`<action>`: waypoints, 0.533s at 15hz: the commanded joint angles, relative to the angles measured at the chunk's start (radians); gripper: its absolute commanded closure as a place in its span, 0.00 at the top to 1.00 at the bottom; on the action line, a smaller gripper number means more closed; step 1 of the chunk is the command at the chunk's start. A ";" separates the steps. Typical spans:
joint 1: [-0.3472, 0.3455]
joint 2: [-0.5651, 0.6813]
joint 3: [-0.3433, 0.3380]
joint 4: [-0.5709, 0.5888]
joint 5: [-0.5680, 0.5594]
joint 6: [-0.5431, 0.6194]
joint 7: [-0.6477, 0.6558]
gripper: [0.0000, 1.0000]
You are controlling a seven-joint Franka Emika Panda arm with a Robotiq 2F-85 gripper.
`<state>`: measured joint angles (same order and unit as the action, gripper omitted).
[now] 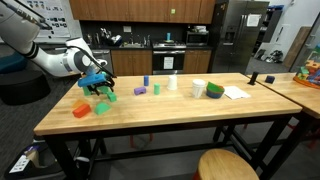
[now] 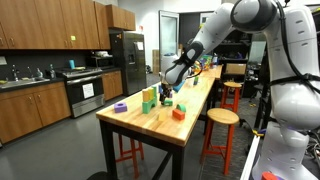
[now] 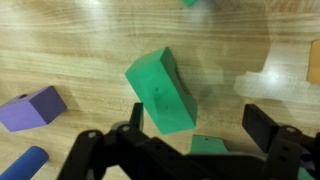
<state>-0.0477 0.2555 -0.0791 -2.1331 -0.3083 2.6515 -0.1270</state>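
My gripper (image 3: 200, 125) is open and hovers just above the wooden table (image 3: 80, 50). In the wrist view a large green block (image 3: 162, 90) lies below the jaws, close to one finger (image 3: 135, 115) and apart from the other. A smaller green piece (image 3: 207, 146) shows under the gripper body. In both exterior views the gripper (image 1: 100, 88) (image 2: 168, 92) hangs over the table's end, near a green block (image 1: 102, 108) and an orange block (image 1: 81, 109) (image 2: 179, 114). Nothing is held.
A purple block (image 3: 32, 108) and a blue cylinder (image 3: 22, 163) lie off to one side of the gripper. Farther along the table stand more small blocks (image 1: 139, 91), white cups (image 1: 198, 88), a green bowl (image 1: 214, 90) and a paper sheet (image 1: 235, 92). A stool (image 1: 228, 165) stands near the edge.
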 commanded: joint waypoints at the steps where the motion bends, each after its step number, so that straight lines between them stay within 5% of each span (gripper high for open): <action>1: 0.020 0.016 -0.024 0.030 -0.048 0.002 0.045 1.00; 8: 0.003 0.021 -0.036 0.053 -0.066 -0.038 0.016 1.00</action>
<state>-0.0440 0.2673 -0.1025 -2.1068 -0.3617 2.6552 -0.0926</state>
